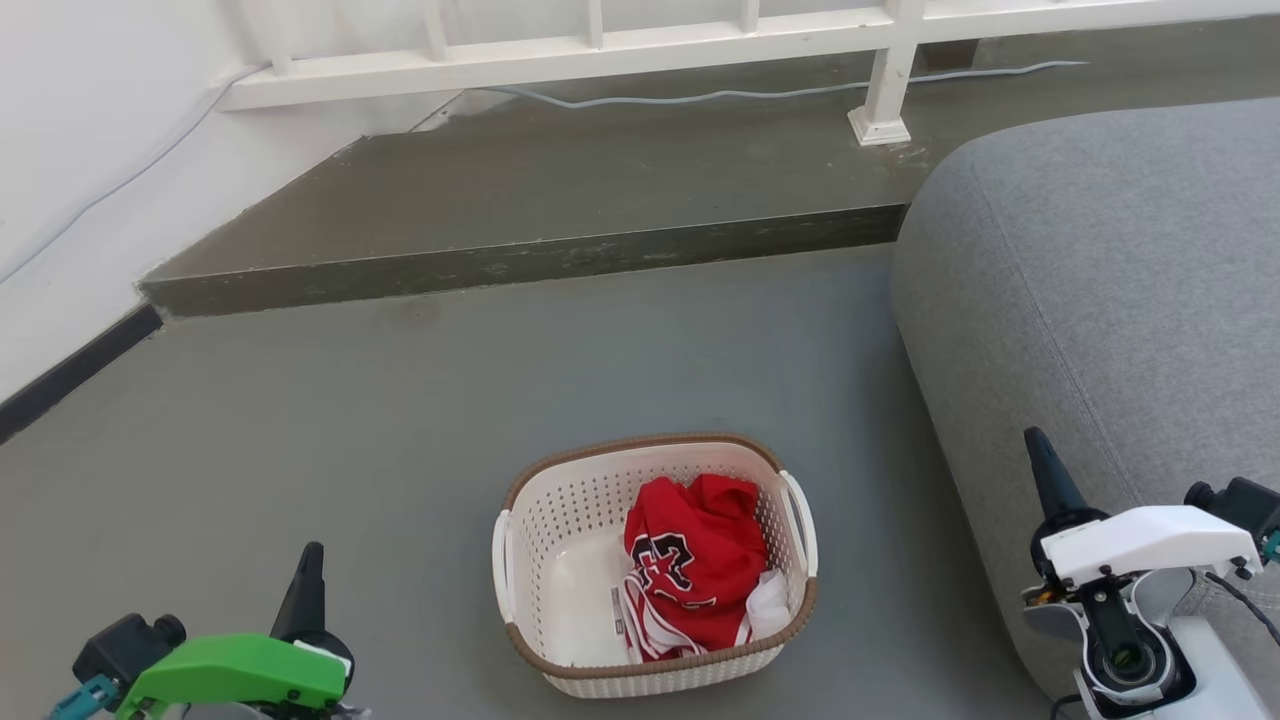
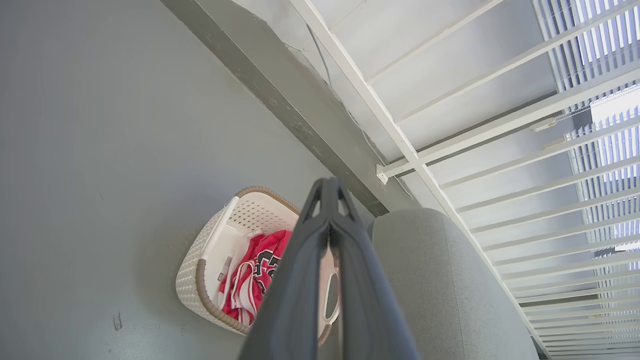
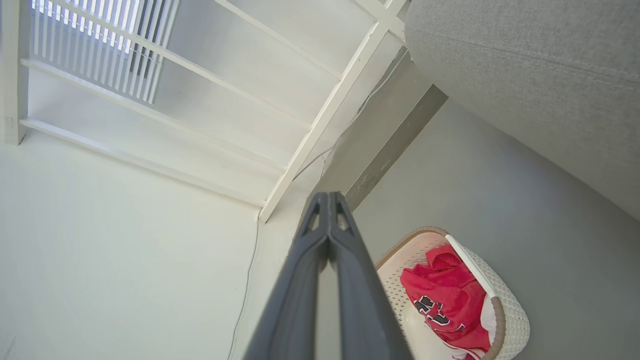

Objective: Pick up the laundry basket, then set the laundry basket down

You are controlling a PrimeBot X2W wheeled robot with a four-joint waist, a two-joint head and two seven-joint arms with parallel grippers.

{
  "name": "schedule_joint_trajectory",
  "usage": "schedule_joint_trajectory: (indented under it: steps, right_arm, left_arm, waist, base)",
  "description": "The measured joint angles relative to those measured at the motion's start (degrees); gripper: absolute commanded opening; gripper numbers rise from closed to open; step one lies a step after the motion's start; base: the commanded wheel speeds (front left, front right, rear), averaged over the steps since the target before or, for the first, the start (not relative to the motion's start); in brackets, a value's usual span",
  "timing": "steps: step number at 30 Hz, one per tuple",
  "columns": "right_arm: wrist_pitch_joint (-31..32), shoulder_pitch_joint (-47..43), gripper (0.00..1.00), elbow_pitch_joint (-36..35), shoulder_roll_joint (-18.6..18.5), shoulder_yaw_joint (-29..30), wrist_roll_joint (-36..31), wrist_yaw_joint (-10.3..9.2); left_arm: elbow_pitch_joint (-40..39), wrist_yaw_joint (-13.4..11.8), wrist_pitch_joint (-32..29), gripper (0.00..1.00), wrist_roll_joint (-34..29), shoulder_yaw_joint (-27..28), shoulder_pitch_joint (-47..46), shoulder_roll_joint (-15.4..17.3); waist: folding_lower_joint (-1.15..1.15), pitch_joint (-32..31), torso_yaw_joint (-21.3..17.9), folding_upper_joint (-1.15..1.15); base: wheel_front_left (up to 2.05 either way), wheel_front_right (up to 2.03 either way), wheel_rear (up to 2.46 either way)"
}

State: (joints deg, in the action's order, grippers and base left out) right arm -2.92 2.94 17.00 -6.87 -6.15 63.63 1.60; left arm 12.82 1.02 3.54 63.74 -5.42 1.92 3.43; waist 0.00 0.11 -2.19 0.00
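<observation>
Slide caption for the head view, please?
Laundry basket with a red jersey on the grey floor beside a grey sofa; left gripper and right gripper flank it, jaws shut.

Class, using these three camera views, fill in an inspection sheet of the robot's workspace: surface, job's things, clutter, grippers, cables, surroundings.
Surface: smooth grey floor, with a raised step behind it.
Job's things: laundry basket stands upright on the floor, beside the sofa; a red garment lies inside it.
Clutter: nothing seen.
Grippers: left gripper and right gripper are both shut, hold nothing and are apart from the basket.
Cables: grey cable runs along the step under the railing; thin cable runs along the white wall.
Surroundings: sofa on the robot's right, railing ahead, white wall on the left.
</observation>
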Motion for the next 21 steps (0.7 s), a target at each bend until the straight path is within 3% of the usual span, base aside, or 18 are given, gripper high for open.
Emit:
schedule_joint_trajectory:
  steps: [21]
  right_arm:
    - [3.5, 0.1, 0.0, -0.23, 1.48, 5.39, 13.82, 2.44]
  left_arm:
    - [1.25, 2.59, -3.5, 0.0, 14.25, 3.18, -2.19, 0.24]
  waist:
    - [0.0, 0.03, 1.03, 0.0]
  base:
    - [0.0, 0.0, 0.0]
